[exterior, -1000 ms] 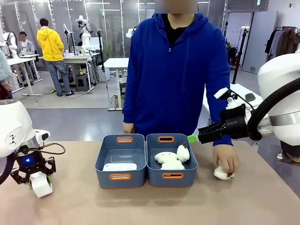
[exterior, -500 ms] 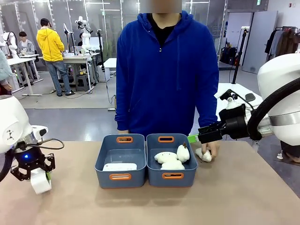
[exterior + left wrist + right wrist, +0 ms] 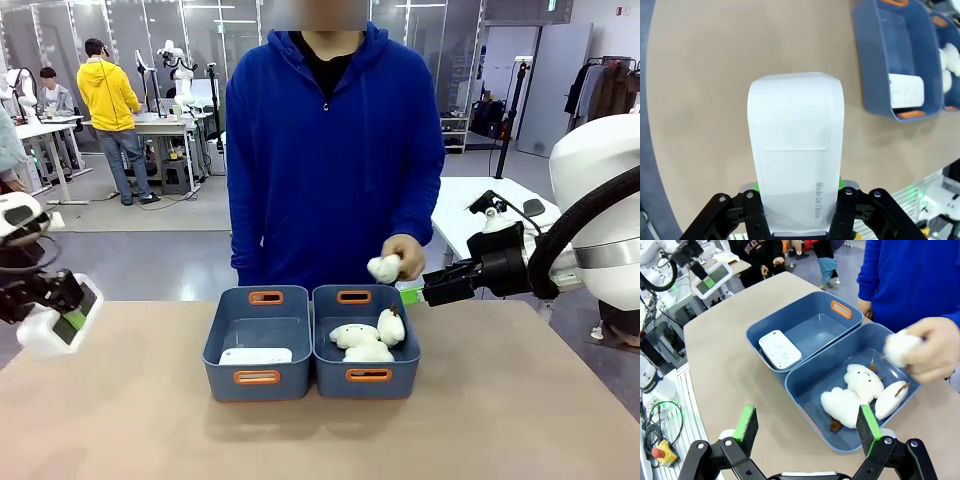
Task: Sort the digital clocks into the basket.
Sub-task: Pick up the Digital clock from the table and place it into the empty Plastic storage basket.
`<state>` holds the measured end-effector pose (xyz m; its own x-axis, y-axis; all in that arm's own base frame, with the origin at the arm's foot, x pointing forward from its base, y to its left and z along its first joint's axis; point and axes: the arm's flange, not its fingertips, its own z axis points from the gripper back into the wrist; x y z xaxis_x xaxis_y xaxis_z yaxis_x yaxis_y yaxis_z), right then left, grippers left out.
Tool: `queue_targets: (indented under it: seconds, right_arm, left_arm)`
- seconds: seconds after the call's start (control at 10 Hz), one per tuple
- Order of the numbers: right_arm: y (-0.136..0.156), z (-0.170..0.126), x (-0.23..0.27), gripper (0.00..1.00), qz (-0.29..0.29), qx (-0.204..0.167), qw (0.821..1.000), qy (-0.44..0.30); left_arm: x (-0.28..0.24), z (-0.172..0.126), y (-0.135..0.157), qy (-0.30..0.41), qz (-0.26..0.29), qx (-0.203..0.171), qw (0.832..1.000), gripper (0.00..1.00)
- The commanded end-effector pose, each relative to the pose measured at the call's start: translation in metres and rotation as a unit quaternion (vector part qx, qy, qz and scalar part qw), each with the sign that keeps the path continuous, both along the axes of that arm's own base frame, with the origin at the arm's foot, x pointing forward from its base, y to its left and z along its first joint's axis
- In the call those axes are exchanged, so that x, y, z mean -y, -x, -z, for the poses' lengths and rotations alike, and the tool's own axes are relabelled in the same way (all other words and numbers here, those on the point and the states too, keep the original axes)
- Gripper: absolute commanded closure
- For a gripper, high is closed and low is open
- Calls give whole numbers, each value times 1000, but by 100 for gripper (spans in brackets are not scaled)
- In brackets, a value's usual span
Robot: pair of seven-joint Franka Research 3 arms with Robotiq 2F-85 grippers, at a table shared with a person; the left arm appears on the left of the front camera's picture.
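My left gripper hangs above the table's far left edge, shut on a white digital clock. The left wrist view shows that clock's printed back between the fingers. A second digital clock lies flat in the left blue basket; the right wrist view shows it too, as a clock in that basket. My right gripper is open beside the right basket, and nothing sits between its green pads.
The right basket holds three white plush toys. The person's hand holds another plush over the far end of that basket, close to my right gripper. Bare tabletop spreads in front of the baskets.
My left gripper has lifted its clock off the table, up and to the left. The person's hand picked a plush from the table's right and raised it over the right basket.
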<state>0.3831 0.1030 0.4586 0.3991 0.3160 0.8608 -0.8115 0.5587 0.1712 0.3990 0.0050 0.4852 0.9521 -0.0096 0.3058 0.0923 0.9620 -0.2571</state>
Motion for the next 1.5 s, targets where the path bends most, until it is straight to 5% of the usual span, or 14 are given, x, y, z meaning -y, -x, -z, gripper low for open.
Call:
queue_targets:
  seconds: [0.0, 0.1, 0.2, 0.6, 0.8, 1.0, 1.4]
  right_arm:
    - [-1, 3, 3, 0, -7, 5, 1000, 3]
    - [-1, 3, 3, 0, -7, 5, 1000, 3]
    - [-1, 3, 3, 0, -7, 5, 1000, 3]
    - [-1, 3, 3, 0, -7, 5, 1000, 3]
    - [-1, 3, 3, 0, -7, 5, 1000, 3]
    - [-1, 3, 3, 0, -7, 5, 1000, 3]
    - [-1, 3, 3, 0, -7, 5, 1000, 3]
  left_arm:
    - [-5, 12, 3, 32, 28, 20, 999, 97]
    - [2, 8, 6, 82, 84, 91, 989, 97]
    - [17, 7, 14, 130, 174, 120, 969, 97]
    - [117, -19, -18, 73, 267, 200, 940, 97]
    - [156, -23, -39, 59, 255, 186, 947, 97]
    - [190, -15, -64, 75, 178, 145, 970, 97]
    - [237, 40, -105, 34, 91, 142, 985, 97]
